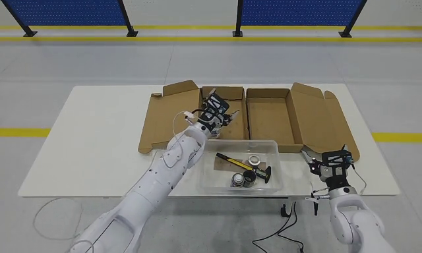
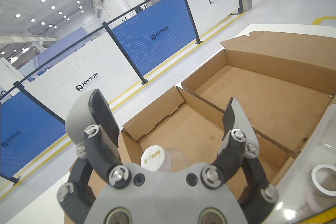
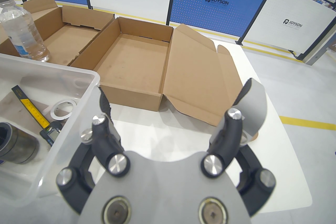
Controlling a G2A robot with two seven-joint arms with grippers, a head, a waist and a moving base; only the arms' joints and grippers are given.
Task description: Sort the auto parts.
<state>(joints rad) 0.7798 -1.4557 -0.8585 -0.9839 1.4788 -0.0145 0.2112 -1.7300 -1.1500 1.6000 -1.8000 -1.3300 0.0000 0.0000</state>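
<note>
– Metal parts first: where do they lie?

– All of them are in the clear plastic bin [image 1: 210, 182], which sits at the near edge of the table [image 1: 92, 141]. A flat silver ring [image 3: 63, 109] lies on the bin floor. A yellow-and-black caliper [image 3: 34, 110] lies slantwise just beside it. A dark cylinder [image 3: 17, 143] stands toward the bin's near side, and the top view shows two such short cylinders side by side.

– And the cartons?

– Two open cardboard boxes sit side by side just behind the bin, with their flaps spread out. The left box [image 1: 173, 121] holds a clear bottle [image 3: 22, 30] with a white cap, upright and close to the box's near wall. The right box [image 3: 131, 57] stands next to it, its outer flap lying out on the table.

– What is the left arm doing?

– The left gripper [image 2: 164, 99] is held almost level by the top of the bottle, and the white cap shows between the fingers, down near the palm. Its jaws are spread wide and released, grasping nothing, and neither pad touches the bottle.

– And the right one?

– The right gripper [image 3: 176, 93] hovers over bare tabletop just to the right of the bin, near the right box's outer flap. Its jaws are also spread apart, with nothing between them. It is well apart from the parts in the bin.
</note>
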